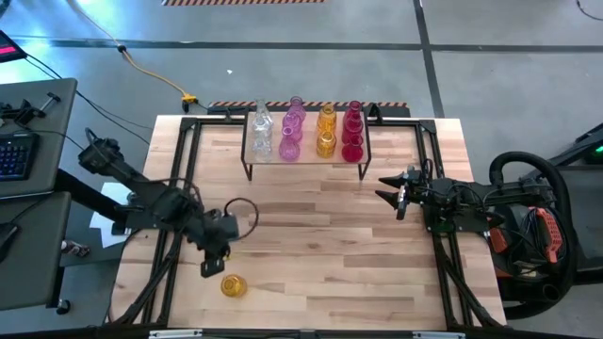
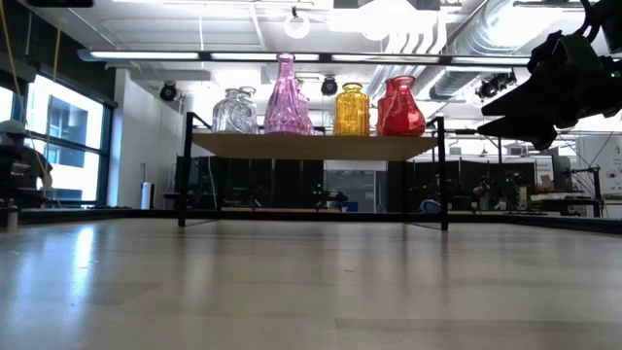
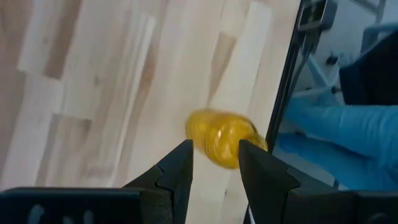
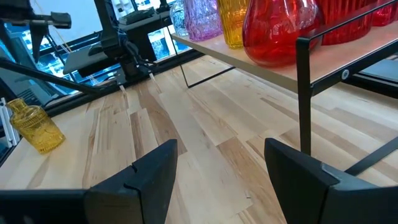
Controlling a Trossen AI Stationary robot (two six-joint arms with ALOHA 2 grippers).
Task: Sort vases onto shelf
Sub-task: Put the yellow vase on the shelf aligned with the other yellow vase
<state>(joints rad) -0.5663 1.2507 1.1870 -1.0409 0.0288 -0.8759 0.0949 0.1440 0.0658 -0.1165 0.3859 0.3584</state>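
One small amber-yellow glass vase (image 1: 234,285) remains off the low light-wood shelf on thin black wire legs (image 1: 306,162), as far as the views show; it sits alone near the front-left corner of the butcher-block bench (image 1: 320,245). The shelf, at the back edge of the bench, already carries clear glass vases (image 1: 262,132), pink-purple vases (image 1: 292,132), amber-yellow vases (image 1: 326,132) and red-magenta vases (image 1: 352,132), grouped by colour in columns from left to right. The sorting therefore looks nearly finished, with this last piece most likely bound for the amber group.

The lone vase is translucent, bulbous and faceted, with a narrow neck, standing upright in the right wrist view. The left hand (image 1: 213,259) hovers just beside it, fingers parted and holding nothing, the vase showing just beyond its fingertips in the left wrist view. The right hand (image 1: 394,193) waits near the shelf's right end, partly open and empty.
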